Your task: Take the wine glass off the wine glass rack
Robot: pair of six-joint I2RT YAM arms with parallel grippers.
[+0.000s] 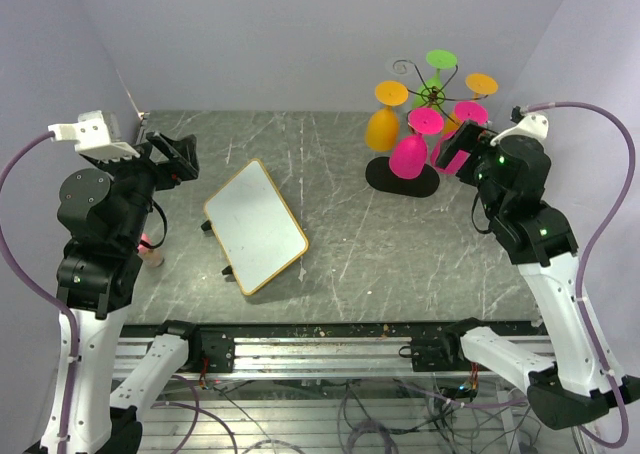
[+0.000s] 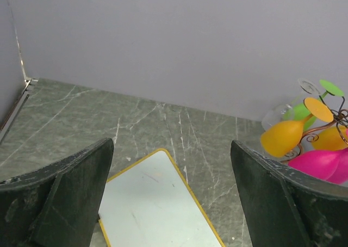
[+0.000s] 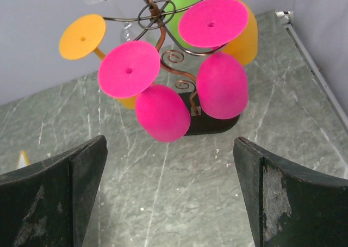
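Note:
The wine glass rack, thin dark wire with curled arms and a black oval base, stands at the back right. Several plastic wine glasses hang upside down from it: two pink, two orange, one green and a clear one. My right gripper is open and empty, just right of the rack, facing the pink glasses. My left gripper is open and empty at the far left.
A white board with a yellow rim lies tilted on the left half of the grey marble table; it also shows in the left wrist view. A small pinkish object sits by the left arm. Walls close the back and sides.

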